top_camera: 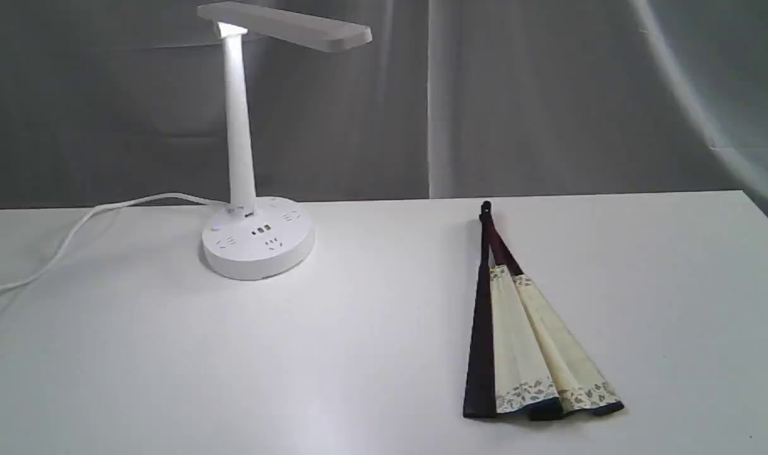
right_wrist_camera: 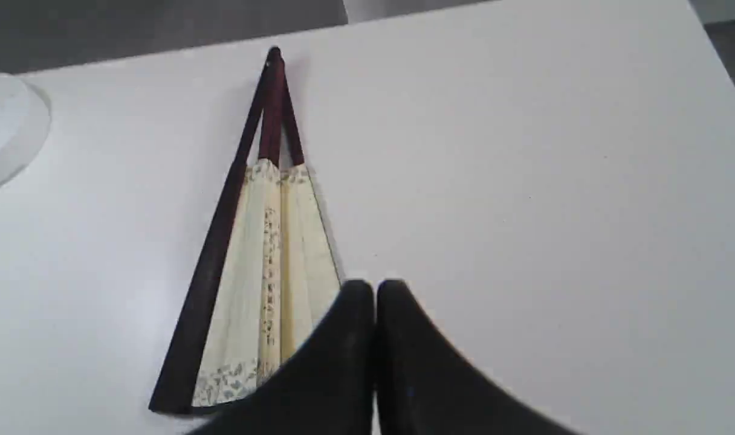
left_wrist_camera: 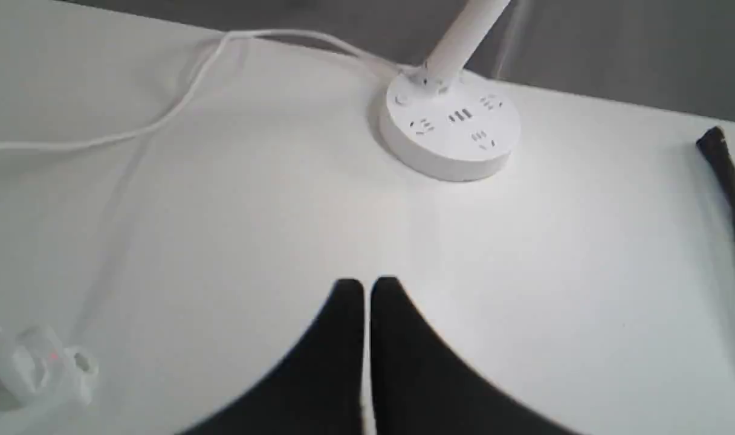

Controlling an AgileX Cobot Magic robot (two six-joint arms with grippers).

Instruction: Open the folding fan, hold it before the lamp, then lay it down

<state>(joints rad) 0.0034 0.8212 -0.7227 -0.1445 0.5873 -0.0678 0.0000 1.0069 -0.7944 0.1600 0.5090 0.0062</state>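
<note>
Exterior view: one cream pleated paper folding fan (top_camera: 523,341) with dark maroon ribs and blackish outer guards lies flat on the right half of the white worktop (top_camera: 138,354). Its pivot points away from the camera and its leaf is spread only into a narrow wedge. One white plastic desk lamp (top_camera: 245,158), with a flat bar head and a round socketed base, stands lit on the left, well apart from the fan. Its single white cord (top_camera: 74,234) trails off to the left. Only the dark tip of the right arm shows here, at the right edge.

Left wrist view: the black left gripper (left_wrist_camera: 367,289) hangs over bare worktop with its jaws clenched together and nothing between them. The lamp's base lies ahead of it, and the fan's pivot end shows at the frame's edge. One white plug block (left_wrist_camera: 35,368) sits at the cord's end.

Right wrist view: the black right gripper (right_wrist_camera: 373,290) is likewise pressed closed and empty. It is poised high above the wide end of the fan; it does not touch the paper.

Count: one fan, one lamp, one cord, one plug block, two grippers.

The opening step looks not yet begun. The next move probably calls for the jaws to part, each gripper to take one guard, and the two guards to be drawn apart about the pivot without creasing the leaf.
</note>
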